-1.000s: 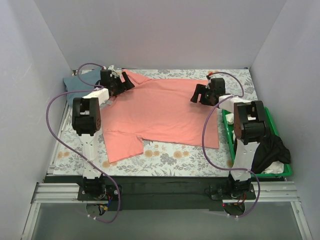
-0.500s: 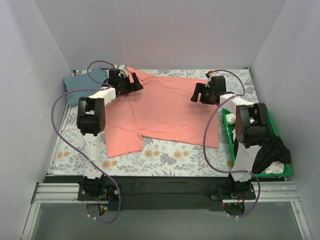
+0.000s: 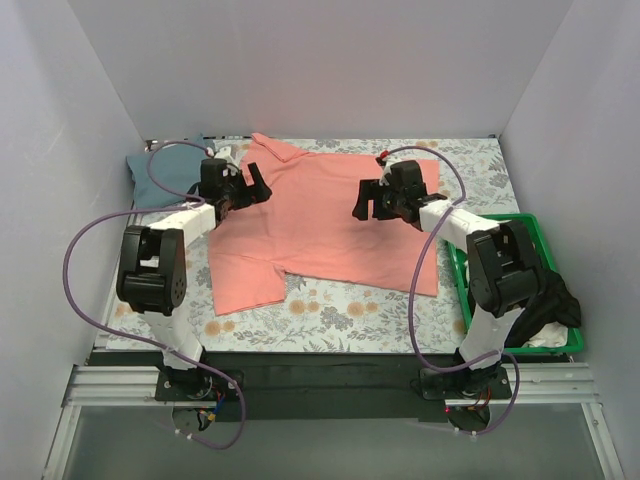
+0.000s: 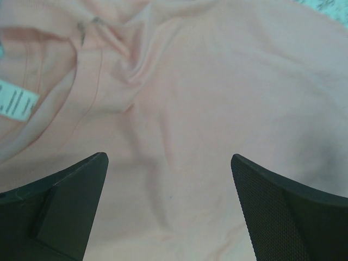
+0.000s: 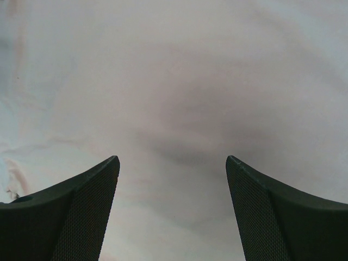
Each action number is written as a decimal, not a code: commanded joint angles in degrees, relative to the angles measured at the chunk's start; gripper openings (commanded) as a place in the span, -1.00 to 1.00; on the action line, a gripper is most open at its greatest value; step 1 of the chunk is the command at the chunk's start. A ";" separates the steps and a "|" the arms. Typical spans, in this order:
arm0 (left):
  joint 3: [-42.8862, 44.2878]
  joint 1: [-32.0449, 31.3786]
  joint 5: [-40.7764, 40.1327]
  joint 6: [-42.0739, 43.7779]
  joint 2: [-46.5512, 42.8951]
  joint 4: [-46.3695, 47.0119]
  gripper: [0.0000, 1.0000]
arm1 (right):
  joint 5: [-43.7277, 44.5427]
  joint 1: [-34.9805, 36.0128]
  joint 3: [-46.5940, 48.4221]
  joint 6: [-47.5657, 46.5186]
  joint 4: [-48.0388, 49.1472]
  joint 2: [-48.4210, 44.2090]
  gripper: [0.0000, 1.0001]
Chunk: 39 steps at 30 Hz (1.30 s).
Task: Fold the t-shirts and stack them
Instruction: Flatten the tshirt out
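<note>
The task looks to be at an early stage. The coral-pink t-shirt [image 3: 320, 225] lies spread open and flat in the middle of the floral-covered surface [image 3: 340, 310], with no fold made in it and both sleeves out. The slate blue-grey t-shirt [image 3: 165, 170] sits apart in the far left corner as a more compact shape; whether it is properly folded cannot be told from here. Nothing is stacked, so folding the pink shirt and joining the two appear to be left. The pink shirt's long axis runs across the surface from left to right, tilted slightly. Its neck points left and its hem right, with one sleeve toward the far wall and the other toward the arms. The left gripper [image 3: 254, 187] hovers over the neck end, where the collar label [image 4: 16, 100] shows, and its fingers [image 4: 65, 201] are wide apart and hold nothing. The right gripper [image 3: 362, 203] hovers over the body of the shirt, with its fingers [image 5: 70, 212] also spread and empty.
</note>
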 commanded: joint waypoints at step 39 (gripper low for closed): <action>12.32 -0.09 -7.84 1.32 13.71 -7.36 0.92 | 0.31 -6.09 12.69 -1.07 -2.86 12.19 0.71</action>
